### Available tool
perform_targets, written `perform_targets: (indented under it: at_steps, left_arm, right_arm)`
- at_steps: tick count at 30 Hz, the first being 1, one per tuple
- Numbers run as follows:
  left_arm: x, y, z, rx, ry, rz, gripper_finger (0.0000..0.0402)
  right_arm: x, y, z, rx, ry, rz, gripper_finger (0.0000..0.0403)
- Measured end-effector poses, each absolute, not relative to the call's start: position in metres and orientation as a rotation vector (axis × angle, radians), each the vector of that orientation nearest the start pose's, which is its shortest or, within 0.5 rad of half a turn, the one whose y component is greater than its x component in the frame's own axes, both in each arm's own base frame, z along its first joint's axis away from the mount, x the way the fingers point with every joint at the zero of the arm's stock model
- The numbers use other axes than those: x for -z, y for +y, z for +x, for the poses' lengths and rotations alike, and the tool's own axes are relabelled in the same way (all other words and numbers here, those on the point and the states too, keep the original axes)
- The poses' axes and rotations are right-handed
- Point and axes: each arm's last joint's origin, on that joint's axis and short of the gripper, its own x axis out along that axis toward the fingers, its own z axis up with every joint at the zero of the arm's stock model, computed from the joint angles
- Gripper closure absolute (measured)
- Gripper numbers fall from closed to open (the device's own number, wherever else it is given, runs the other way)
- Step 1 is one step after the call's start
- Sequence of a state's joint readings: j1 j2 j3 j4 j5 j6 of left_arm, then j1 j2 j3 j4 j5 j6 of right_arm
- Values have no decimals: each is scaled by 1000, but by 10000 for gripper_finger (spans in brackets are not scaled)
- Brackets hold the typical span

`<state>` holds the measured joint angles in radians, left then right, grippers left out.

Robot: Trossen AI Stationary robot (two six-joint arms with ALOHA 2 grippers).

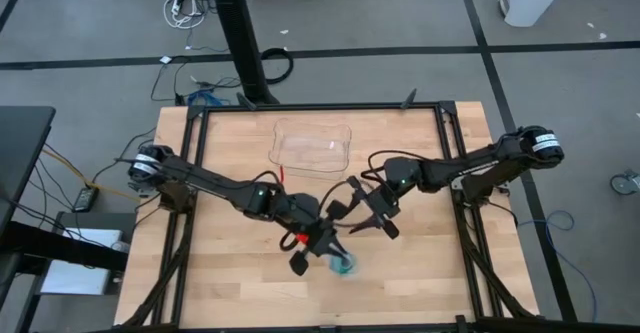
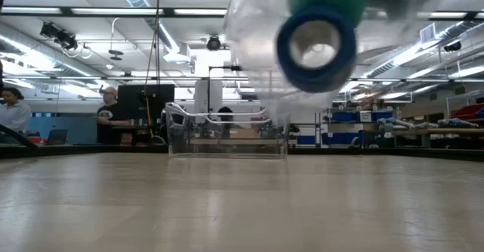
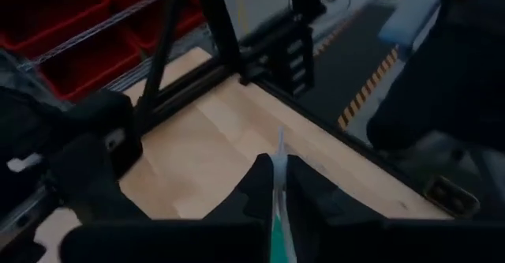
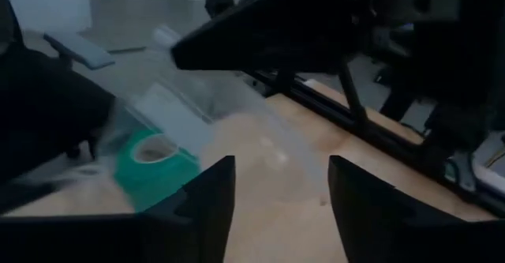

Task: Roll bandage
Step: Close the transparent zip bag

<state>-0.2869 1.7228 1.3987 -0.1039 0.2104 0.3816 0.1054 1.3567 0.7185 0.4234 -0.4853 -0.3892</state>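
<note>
One teal-green bandage roll (image 4: 150,172) hangs from the left gripper (image 3: 279,185), whose jaws are clenched on its thin strip. The right gripper (image 4: 280,208) stands released, its two fingers apart, with the roll just beside them. One clear plastic tray (image 1: 312,147) lies well apart from both.

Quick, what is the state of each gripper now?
Left gripper: closed on a thin edge of the bandage.
Right gripper: open, holding nothing.
</note>
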Motion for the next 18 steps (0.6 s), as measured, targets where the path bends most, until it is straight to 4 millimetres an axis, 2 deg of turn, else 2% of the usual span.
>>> perform_targets:
  at_steps: [5, 13, 18]
  left_arm:
    - [-301, -111, 391, 604, 289, 281, 373]
    - [-312, -106, 396, 557, 167, 321, 374]
    - [-314, -103, 397, 533, 139, 372, 374]
  right_arm:
    - [-245, 37, 284, -692, 52, -363, 181]
    - [-227, 31, 298, -741, 53, -364, 189]
    - [-228, 19, 303, -761, -19, -354, 190]
